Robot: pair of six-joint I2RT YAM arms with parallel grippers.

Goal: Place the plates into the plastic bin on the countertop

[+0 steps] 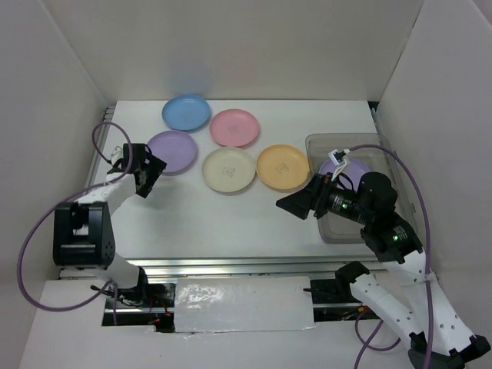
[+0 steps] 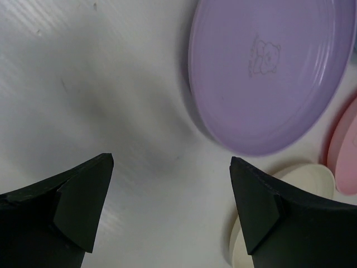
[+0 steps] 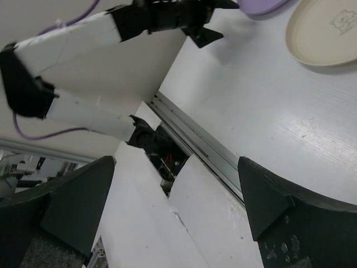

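Note:
Five plates lie on the white countertop [image 1: 215, 223]: blue [image 1: 186, 112], pink [image 1: 234, 127], purple [image 1: 171, 151], cream [image 1: 229, 169] and orange [image 1: 282, 166]. A second purple plate [image 1: 344, 167] lies in the clear plastic bin [image 1: 323, 140] at the right. The fruit-print plate is out of view. My left gripper [image 1: 151, 178] is open and empty, just left of the purple plate [image 2: 268, 72]; the left wrist view also shows the cream plate [image 2: 295, 178] and the pink plate [image 2: 346, 151]. My right gripper [image 1: 287, 204] is open and empty, left of the bin, pointing left, below the orange plate.
White walls enclose the countertop at the back and sides. A metal rail [image 1: 231, 265] runs along the near edge. The right wrist view shows that rail [image 3: 206, 151], the cream plate [image 3: 326, 30] and my left arm [image 3: 83, 33].

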